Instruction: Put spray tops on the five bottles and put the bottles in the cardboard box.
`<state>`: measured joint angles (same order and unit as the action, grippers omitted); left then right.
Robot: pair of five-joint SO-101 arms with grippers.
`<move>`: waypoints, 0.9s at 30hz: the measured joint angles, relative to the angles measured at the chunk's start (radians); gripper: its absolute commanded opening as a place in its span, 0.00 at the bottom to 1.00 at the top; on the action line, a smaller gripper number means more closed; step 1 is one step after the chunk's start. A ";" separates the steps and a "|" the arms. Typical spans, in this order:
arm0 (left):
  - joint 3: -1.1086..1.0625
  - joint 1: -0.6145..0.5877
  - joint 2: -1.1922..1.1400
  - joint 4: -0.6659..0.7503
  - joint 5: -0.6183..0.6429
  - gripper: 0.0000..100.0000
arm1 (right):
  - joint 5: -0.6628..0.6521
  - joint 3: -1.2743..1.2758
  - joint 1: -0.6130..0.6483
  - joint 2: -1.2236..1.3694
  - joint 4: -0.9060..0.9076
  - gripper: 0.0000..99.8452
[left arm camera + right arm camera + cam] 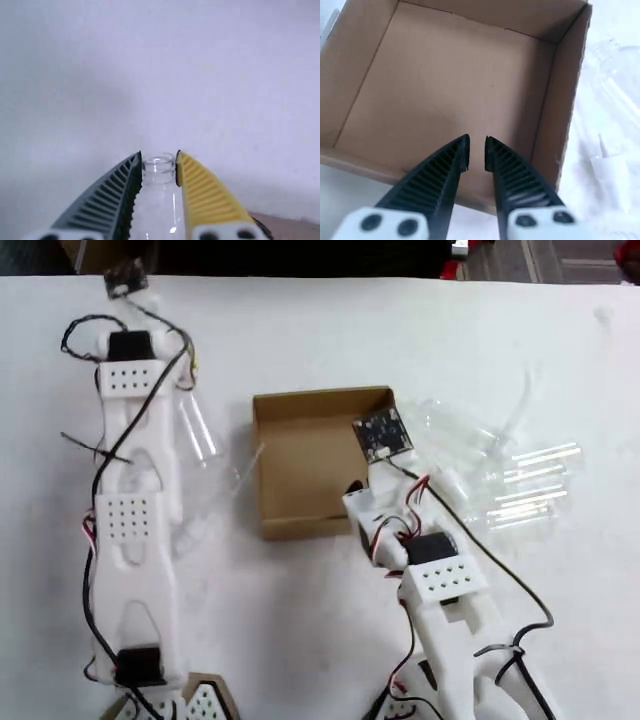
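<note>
- While the left gripper [158,159] is clamped on the neck of a clear plastic bottle [159,205], with the white table [200,75] behind it, the bottle's mouth is bare: no spray top is fitted.
- The right gripper [476,150] hangs over the brown cardboard box [435,85], its tips a narrow gap apart and holding nothing.
- The box floor is bare, so no bottle looks packed yet.
- A heap of clear bottles and white spray tops [500,485] lies just beside the box, so all five seem left to do.
</note>
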<state>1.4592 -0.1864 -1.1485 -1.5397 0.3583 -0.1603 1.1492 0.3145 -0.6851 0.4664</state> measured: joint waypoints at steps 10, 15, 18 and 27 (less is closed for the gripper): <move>0.150 0.074 0.126 -0.224 -0.106 0.06 | 0.000 0.000 0.000 0.000 0.000 0.05; 0.150 0.147 0.301 -0.245 -0.166 0.06 | 0.000 0.000 -0.012 0.000 -0.002 0.05; 0.150 0.216 0.427 -0.245 -0.198 0.06 | 0.000 0.000 -0.029 0.000 -0.026 0.05; 0.152 0.385 0.732 -0.245 -0.361 0.02 | 0.000 0.000 -0.046 0.000 -0.031 0.05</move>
<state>1.6111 0.1987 -0.4166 -1.7852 -0.0023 -0.1603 1.1492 0.2685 -0.6851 0.4358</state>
